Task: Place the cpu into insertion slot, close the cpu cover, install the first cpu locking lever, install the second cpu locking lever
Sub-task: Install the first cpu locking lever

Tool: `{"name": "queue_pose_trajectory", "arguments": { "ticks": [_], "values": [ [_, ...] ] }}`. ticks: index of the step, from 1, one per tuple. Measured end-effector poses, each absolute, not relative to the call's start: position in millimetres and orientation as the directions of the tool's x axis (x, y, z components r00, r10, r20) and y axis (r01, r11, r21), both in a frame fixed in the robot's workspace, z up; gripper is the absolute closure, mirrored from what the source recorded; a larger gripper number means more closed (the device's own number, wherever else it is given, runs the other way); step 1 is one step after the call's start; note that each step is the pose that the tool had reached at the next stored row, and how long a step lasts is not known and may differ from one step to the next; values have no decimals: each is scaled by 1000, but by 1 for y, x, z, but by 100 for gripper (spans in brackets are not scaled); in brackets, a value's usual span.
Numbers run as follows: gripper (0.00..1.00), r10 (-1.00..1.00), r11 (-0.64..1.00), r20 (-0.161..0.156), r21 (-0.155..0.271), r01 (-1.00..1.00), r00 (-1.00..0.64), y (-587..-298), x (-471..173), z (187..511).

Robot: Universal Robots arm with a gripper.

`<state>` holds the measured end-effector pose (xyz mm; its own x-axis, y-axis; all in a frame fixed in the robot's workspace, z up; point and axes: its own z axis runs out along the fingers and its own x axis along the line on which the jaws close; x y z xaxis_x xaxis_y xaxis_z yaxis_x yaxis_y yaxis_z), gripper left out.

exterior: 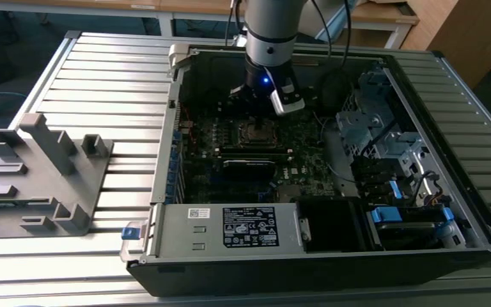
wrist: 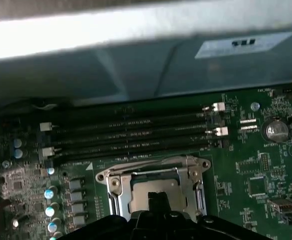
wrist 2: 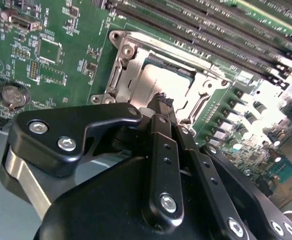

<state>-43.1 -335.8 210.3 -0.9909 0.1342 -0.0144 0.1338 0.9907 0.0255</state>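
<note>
So we had the arm reaching down into the open computer case [exterior: 331,259], with the gripper [exterior: 258,102] hanging right over the CPU socket [exterior: 258,131] on the motherboard [exterior: 309,173]. In both wrist views the socket sat directly below and just ahead of the fingertips, so there was basically no sideways offset left, only the drop straight down.

In the second wrist view the gripper [wrist 2: 162,102] had its fingers pulled in close together, tips nearly meeting at a narrow point, and as far as we could tell nothing was pinched between them. That tip hovered just above the cpu [wrist 2: 158,82], whose dull grey top showed flat inside the socket, so it looked already seated to us. The cpu cover [wrist 2: 128,75], the shiny frame, seemed to lie around the chip, though we couldn't say whether it was fully down or latched.

In the first wrist view the cpu [wrist: 153,187] showed through the window of the cpu cover [wrist: 116,182], with the memory slots [wrist: 130,132] running parallel just beyond the socket. We couldn't make out the locking levers clearly enough to say where they stood. The grey fixture [exterior: 36,176] sat well apart on the table [exterior: 109,77], at the exterior view's left.
</note>
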Motion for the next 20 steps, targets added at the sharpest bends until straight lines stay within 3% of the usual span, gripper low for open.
{"name": "queue_pose_trajectory", "arguments": {
  "ticks": [20],
  "values": [
    [89, -2, 1000, -15, 26, -3, -1000, -340, -43, 215]
  ]
}}
